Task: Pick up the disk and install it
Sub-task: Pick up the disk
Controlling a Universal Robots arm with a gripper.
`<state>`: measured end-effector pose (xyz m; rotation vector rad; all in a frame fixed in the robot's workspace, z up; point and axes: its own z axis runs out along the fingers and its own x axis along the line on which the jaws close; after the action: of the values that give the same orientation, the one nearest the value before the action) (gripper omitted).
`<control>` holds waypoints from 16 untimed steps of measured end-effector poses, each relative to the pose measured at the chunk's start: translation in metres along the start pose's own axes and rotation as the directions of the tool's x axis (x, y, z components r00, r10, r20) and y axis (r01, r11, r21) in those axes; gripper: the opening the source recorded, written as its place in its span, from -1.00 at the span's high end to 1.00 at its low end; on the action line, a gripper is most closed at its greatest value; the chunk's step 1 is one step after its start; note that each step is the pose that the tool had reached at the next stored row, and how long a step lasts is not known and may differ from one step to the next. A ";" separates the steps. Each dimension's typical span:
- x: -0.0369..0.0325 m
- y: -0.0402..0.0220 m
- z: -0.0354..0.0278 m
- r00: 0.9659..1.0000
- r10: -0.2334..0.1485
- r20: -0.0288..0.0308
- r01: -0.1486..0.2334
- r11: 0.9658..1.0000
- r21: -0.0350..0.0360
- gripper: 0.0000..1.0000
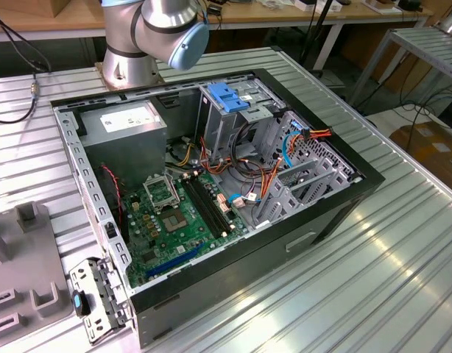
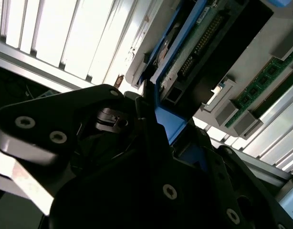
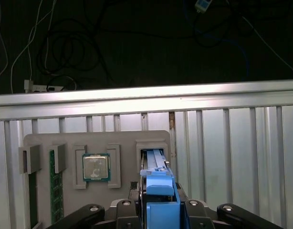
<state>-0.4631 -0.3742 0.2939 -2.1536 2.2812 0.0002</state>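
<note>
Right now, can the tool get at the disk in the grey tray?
Probably yes: in the first wrist view the tool is right at the disk, which stands on edge in the tray slot, nothing between them.

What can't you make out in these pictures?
1. The disk: in the first wrist view it stands edge-on in the grey holder, so its flat faces are hidden. The gripper covers its near end.
2. The arm: in the exterior view the top edge cuts it off just above its base.
3. The grey holder: in the exterior view the left edge cuts it off.
</note>
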 end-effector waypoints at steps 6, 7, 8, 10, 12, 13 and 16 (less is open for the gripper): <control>0.0000 0.0000 0.0002 1.000 0.000 0.000 0.000 1.000 0.000 0.25; 0.0000 0.0000 0.0002 1.000 0.000 0.000 0.000 1.000 0.000 0.25; 0.0000 0.0000 0.0003 1.000 0.000 0.000 0.000 1.000 0.000 0.25; 0.0000 0.0000 0.0004 1.000 -0.017 0.000 0.017 1.000 0.000 0.25; 0.0000 0.0000 0.0004 1.000 -0.019 0.000 0.019 1.000 0.000 0.25; 0.0000 0.0000 0.0004 1.000 -0.020 0.000 0.020 1.000 0.000 0.25; 0.0000 0.0000 0.0004 0.999 -0.036 0.000 0.036 0.999 0.000 0.25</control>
<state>-0.4631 -0.3742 0.2935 -2.1945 2.2417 0.0003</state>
